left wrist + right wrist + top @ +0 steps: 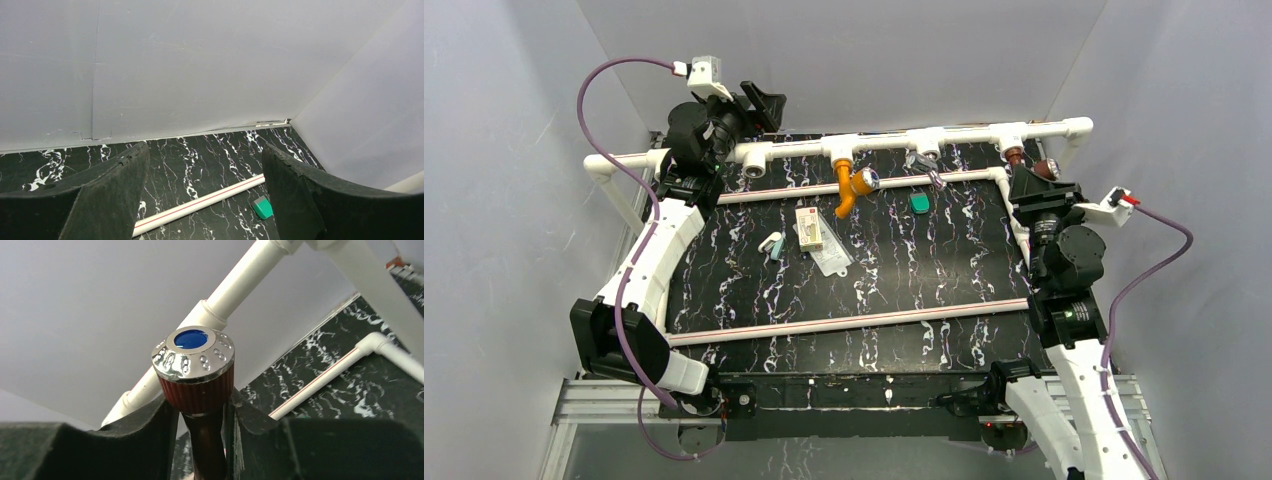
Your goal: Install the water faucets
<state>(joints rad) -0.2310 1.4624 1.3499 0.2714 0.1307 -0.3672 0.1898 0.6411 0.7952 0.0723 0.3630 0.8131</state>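
Note:
The orange faucet (852,185) hangs from a tee of the white pipe frame (964,134) at the back, spout down, knob to the right. The dark reddish-brown faucet (1015,156) sits under the right-hand tee. My right gripper (1034,180) is shut on it. In the right wrist view its dark stem (207,440) stands between my fingers (150,435), and the silver knob with a blue centre (194,357) rises above the right gripper (200,407). My left gripper (762,103) is raised at the back left. It (204,150) stands wide open on nothing.
A small green block (919,202) (262,207) lies in front of a red-striped white pipe (200,205). A small box (808,228), a clear bag (832,256) and a white-teal piece (771,243) lie mid-table. Another striped pipe (844,322) crosses nearer me. Grey walls close in all round.

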